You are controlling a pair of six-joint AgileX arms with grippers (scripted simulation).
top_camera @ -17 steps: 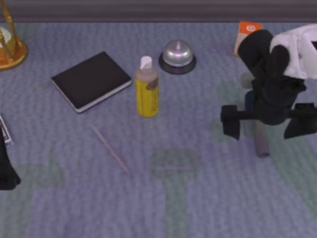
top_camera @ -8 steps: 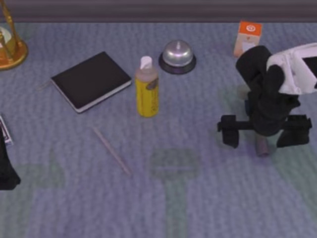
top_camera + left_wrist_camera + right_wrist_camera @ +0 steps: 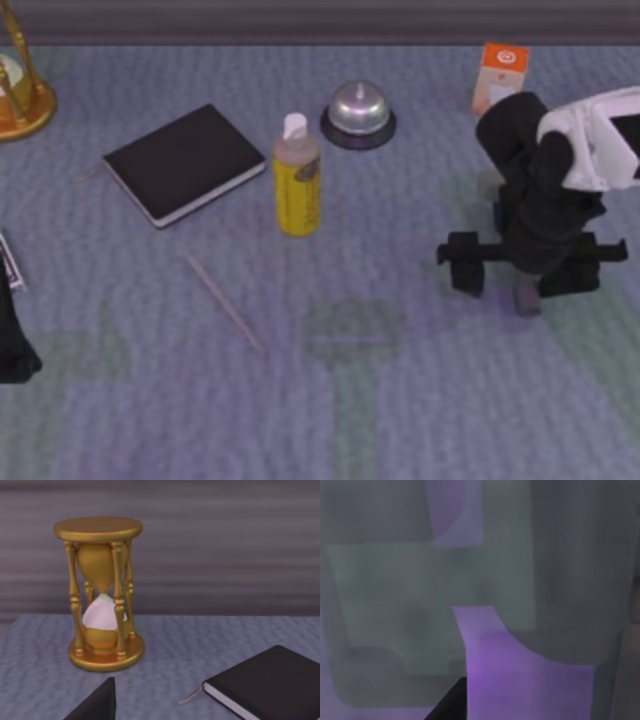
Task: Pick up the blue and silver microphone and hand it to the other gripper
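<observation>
Only the silver-grey handle end of the blue and silver microphone (image 3: 527, 297) shows, lying on the cloth at the right of the table. Its blue head is hidden under my right arm. My right gripper (image 3: 520, 270) hangs directly over it, open, with one black finger (image 3: 462, 265) on each side of the handle and a gap to each. In the right wrist view a black fingertip (image 3: 452, 705) sits close above the purple cloth. The other gripper, my left one (image 3: 12, 345), is parked open at the table's left edge, and one of its fingers (image 3: 100, 705) shows in the left wrist view.
A yellow bottle (image 3: 297, 175) stands mid-table, with a silver bell (image 3: 358, 112) behind it and a black notebook (image 3: 185, 163) to its left. A thin pale stick (image 3: 225, 302) lies in front. A gold hourglass (image 3: 20, 95) is far left, and an orange-white box (image 3: 500, 72) far right.
My right gripper has come down over the microphone, covering more of the handle. Its fingers have drawn closer together around it. The left arm has not moved.
</observation>
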